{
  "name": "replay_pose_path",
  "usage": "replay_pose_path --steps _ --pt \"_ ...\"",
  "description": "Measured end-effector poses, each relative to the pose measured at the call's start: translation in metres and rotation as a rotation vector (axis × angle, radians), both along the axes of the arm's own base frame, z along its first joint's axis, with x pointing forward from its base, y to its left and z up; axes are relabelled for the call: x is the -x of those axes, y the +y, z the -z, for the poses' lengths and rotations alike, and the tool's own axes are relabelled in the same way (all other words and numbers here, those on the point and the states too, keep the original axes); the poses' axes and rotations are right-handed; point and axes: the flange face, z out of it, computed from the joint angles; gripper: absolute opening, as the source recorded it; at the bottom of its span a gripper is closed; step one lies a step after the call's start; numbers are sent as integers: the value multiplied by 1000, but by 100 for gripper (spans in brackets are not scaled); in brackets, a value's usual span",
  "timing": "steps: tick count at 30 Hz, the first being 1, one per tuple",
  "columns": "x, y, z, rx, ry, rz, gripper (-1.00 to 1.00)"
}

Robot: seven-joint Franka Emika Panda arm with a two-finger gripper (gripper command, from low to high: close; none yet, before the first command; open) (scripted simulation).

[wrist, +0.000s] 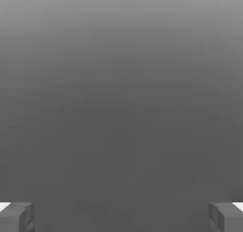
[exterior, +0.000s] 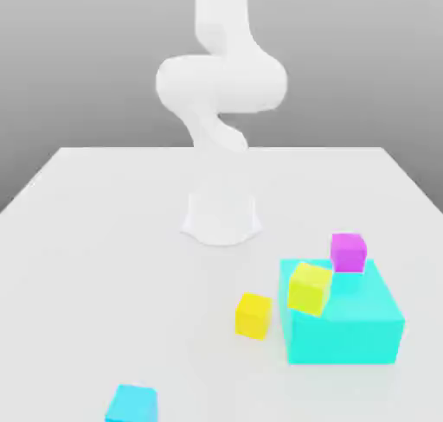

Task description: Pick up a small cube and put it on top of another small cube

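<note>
**Claw spread wide; small cyan cube alone at the table's near edge**

In the exterior view the white arm [exterior: 221, 83] rises from its base at the centre of the white table [exterior: 95, 239]. The small cyan cube [exterior: 131, 405] sits at the lower left of the frame, right by the bottom edge, well apart from everything else, with bare table on all its visible sides.

At the lower right stands a large cyan block [exterior: 346, 325]. A magenta cube [exterior: 348, 252] rests at its far top edge, and a yellow cube [exterior: 309, 288] sits tilted on its top left corner, overhanging that edge. A second yellow cube [exterior: 253, 315] stands on the table just beside the block's left face, apart from it by a narrow gap. A broad open stretch of table lies between this group and the small cyan cube, and the rest of the left half of the table is free.

In the hand view the gripper [wrist: 121, 217] has its two grey fingertips [wrist: 16, 217] at opposite lower corners, spread far apart with nothing between them, against a plain grey ground.
</note>
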Motion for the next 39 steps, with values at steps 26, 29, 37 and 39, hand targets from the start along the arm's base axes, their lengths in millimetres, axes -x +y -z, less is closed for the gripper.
replay_pose_path --steps 26,29,37,39 --pt "-133 -97 441 -48 672 116 0" --pt "-125 -105 490 -43 725 128 0" --pt "-123 -106 543 -43 734 130 -100" --pt "-123 -106 548 -43 734 130 -100"
